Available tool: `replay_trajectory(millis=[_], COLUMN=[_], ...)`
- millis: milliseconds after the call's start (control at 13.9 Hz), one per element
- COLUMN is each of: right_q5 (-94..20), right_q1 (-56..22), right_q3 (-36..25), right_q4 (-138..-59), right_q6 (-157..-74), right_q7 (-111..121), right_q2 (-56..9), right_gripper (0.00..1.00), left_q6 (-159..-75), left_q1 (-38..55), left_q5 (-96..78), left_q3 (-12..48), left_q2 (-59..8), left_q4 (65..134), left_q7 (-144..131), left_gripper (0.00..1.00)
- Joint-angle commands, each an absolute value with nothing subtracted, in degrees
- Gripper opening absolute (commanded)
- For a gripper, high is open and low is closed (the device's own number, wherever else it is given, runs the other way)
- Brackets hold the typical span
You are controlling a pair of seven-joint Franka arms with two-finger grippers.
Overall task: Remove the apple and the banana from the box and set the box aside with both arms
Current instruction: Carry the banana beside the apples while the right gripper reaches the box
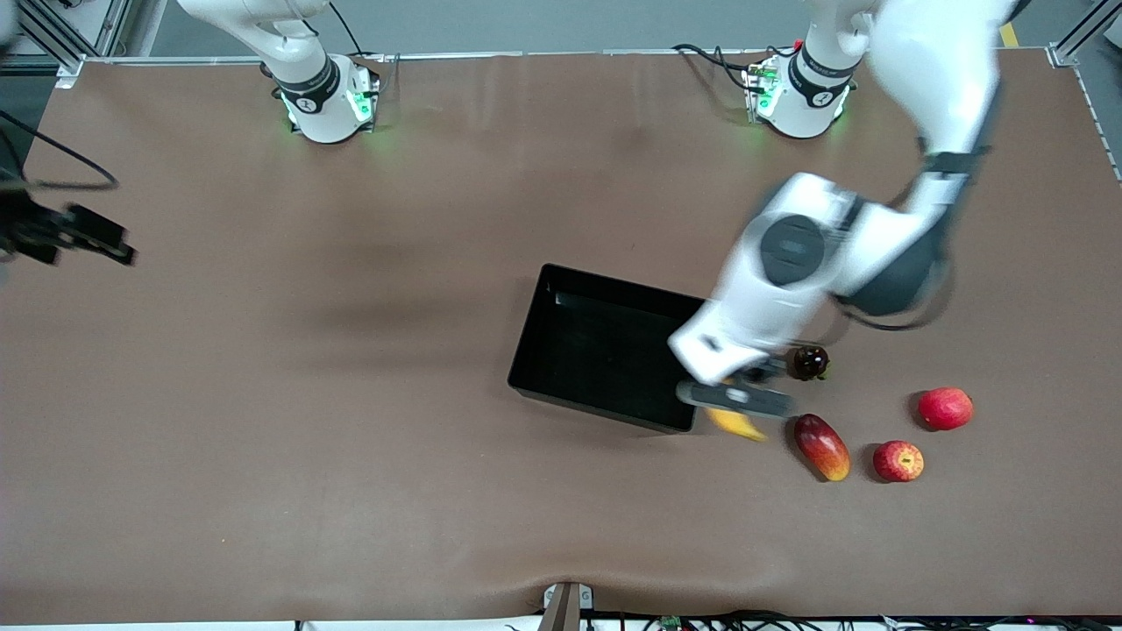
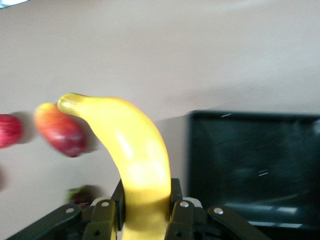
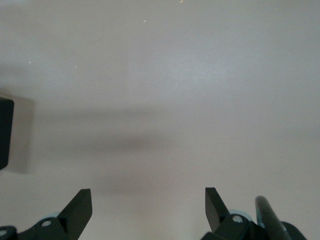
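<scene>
My left gripper (image 1: pixel 736 399) is shut on the long yellow banana (image 1: pixel 738 426) and holds it in the air over the table, just off the corner of the black box (image 1: pixel 578 401) nearest the fruits. In the left wrist view the banana (image 2: pixel 135 160) sticks out from between the fingers (image 2: pixel 181 210), with the box (image 2: pixel 255 165) beside it. The small red apple with yellow streaks (image 1: pixel 898 461) lies on the table toward the left arm's end. My right gripper (image 1: pixel 110 244) is open and empty, out at the right arm's end of the table; it also shows open in the right wrist view (image 3: pixel 148 200).
An oval red-and-yellow mango (image 1: pixel 821 447) lies between the banana and the apple. A second red round fruit (image 1: pixel 945 408) and a small dark maroon fruit (image 1: pixel 807 362) lie farther from the front camera. The box is empty. One end of it shows in the right wrist view (image 3: pixel 5 132).
</scene>
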State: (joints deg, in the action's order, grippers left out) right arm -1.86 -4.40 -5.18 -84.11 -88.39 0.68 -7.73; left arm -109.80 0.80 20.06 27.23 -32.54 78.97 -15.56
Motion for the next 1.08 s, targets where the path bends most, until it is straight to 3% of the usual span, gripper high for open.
replay_trajectory(millis=[0,358,645,1004], right_q5=[-2.02,-8.67,-15.38,-14.59], right_q1=[-5.88,-8.70,-11.15,-23.79], right_q3=[-5.27,-5.19,-5.27,-5.27], right_q4=[-83.49,-83.50,-83.85,-83.85], right_q6=[-88.33,-90.86,-95.09,-102.02], right_q7=[0.53,-0.09,-3.06,-27.80], right_q2=[-10.54,-14.85,-17.22,-20.03], right_gripper=[1.00,1.00,1.00,1.00], left_q6=[-109.42,-112.66,-125.55,-135.51], left_q1=[-6.04,-17.56,-24.25,-27.86], left_q5=[19.34,19.51,19.69,23.91], left_q3=[27.69,27.69,27.60,27.51], left_q2=[-30.76,-30.85,-30.41,-33.48], left_q4=[83.49,92.43,103.59,107.48], left_q7=[-5.05,14.29,23.46,24.52], left_gripper=[0.00,0.00,0.00,0.00])
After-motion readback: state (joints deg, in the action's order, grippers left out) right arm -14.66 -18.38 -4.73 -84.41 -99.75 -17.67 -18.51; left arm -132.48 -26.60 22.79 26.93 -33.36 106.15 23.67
